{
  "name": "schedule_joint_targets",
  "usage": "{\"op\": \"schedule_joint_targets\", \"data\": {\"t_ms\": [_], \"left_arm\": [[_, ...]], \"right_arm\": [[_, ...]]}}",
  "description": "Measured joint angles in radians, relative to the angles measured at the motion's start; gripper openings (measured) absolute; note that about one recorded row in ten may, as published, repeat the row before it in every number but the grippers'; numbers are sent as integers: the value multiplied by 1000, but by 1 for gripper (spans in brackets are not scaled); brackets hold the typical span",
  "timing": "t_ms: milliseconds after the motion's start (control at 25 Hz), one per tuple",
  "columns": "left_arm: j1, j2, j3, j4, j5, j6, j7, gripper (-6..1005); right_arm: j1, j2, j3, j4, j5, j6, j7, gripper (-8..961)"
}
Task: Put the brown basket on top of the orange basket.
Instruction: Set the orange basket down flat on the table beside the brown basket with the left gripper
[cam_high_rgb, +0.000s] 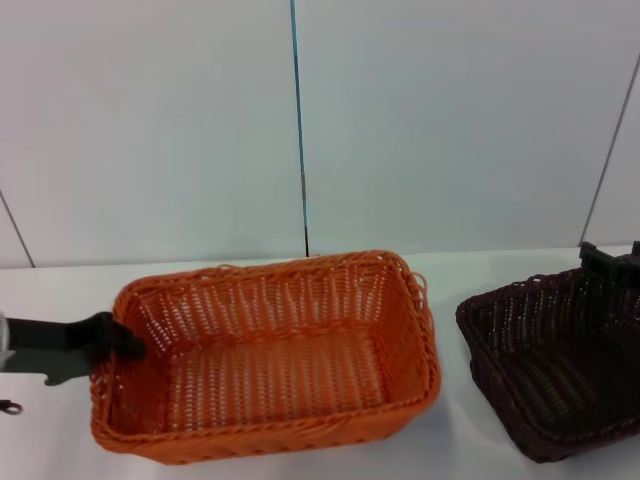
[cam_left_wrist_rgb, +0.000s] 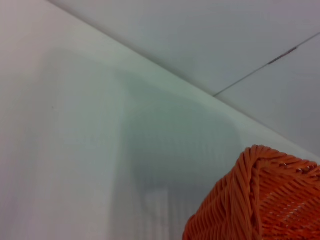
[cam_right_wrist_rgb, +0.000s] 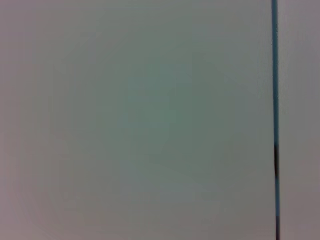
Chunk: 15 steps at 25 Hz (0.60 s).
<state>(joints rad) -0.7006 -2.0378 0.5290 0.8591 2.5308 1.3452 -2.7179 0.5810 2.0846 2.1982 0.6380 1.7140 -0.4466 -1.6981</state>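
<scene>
The orange basket (cam_high_rgb: 270, 350) stands on the white table in the middle of the head view, its open side up and nothing in it. My left gripper (cam_high_rgb: 118, 338) comes in from the left and sits at the basket's left rim, reaching a little over it. In the left wrist view only one corner of the orange basket (cam_left_wrist_rgb: 265, 200) shows. The brown basket (cam_high_rgb: 555, 360) sits to the right of the orange one, apart from it and cut off by the picture's edge. At its far right rim is my right gripper (cam_high_rgb: 605, 262).
A white wall with a blue vertical seam (cam_high_rgb: 298, 120) rises right behind the table (cam_high_rgb: 60, 285). A bare strip of table separates the two baskets. The right wrist view shows only wall and the seam (cam_right_wrist_rgb: 274, 100).
</scene>
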Motion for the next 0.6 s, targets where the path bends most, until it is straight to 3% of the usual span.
{"op": "schedule_joint_targets", "data": {"t_ms": [600], "left_arm": [[8, -61, 11, -107, 0, -211, 11, 158]], "right_arm": [[-3, 0, 0, -5, -14, 4, 0, 753]]}}
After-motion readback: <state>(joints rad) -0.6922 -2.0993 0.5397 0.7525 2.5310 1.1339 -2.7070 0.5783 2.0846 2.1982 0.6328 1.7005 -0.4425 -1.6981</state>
